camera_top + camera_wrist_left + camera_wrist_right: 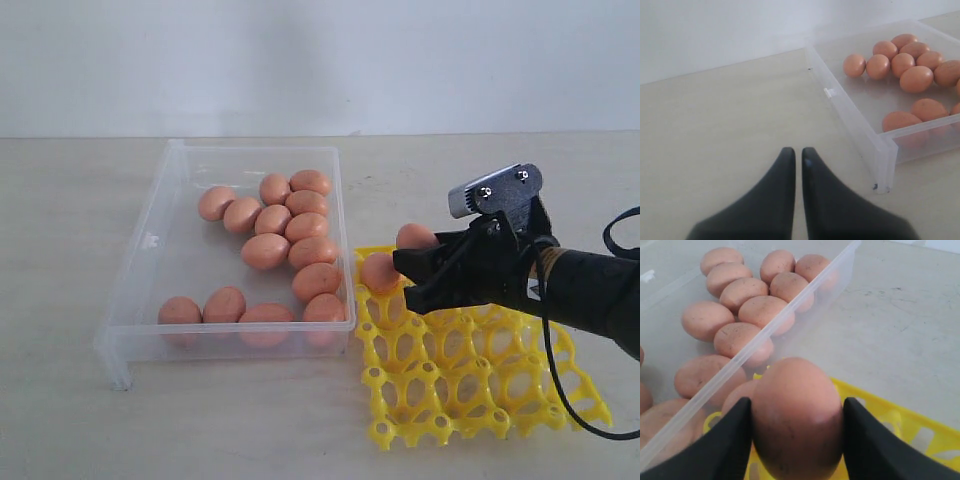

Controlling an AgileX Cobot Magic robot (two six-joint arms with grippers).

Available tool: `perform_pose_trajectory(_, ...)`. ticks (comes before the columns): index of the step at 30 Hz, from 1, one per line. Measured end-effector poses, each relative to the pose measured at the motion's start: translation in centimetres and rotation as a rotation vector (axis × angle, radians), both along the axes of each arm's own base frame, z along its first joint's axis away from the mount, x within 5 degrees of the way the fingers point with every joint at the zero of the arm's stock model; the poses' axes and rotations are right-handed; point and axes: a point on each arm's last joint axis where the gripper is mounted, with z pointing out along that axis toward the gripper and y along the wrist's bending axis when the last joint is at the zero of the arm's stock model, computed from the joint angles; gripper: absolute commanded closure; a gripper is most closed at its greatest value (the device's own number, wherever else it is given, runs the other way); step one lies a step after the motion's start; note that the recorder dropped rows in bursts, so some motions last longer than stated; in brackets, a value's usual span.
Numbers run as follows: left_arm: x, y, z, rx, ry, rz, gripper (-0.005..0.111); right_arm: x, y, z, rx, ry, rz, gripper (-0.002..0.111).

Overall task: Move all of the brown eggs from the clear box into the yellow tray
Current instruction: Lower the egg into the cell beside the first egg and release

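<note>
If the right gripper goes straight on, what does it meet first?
Probably the side wall of the clear box, struck by the brown egg that the right gripper holds; height is unclear.

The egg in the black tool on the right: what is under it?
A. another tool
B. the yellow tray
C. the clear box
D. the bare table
B. The tool squeezes the egg between its two black sides. The right wrist view shows the yellow tray just beneath it, beside the clear box.
</note>
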Motion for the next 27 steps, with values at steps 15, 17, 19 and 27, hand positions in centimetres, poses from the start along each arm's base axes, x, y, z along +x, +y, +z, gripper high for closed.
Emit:
perform_pose_trajectory(15, 0.0, 0.0, 0.0, 0.0, 0.0, 0.0, 0.103, 0.0, -0.59, -0.57, -0.042, 0.058, -0.059, 0.09)
perform_pose_trajectory(17, 0.0, 0.0, 0.0, 0.0, 0.0, 0.0, 0.103, 0.0, -0.59, -0.57, -0.048, 0.054, -0.055, 0.08)
perform_pose_trajectory(19, 0.0, 0.0, 0.0, 0.0, 0.0, 0.0, 0.103, 0.0, -0.59, -0.58, -0.049, 0.054, -0.055, 0.073)
perform_pose_trajectory(27, 0.0, 0.0, 0.0, 0.0, 0.0, 0.0, 0.103, -0.01, -0.6, -0.59, -0.082, 0.037, -0.037, 0.07)
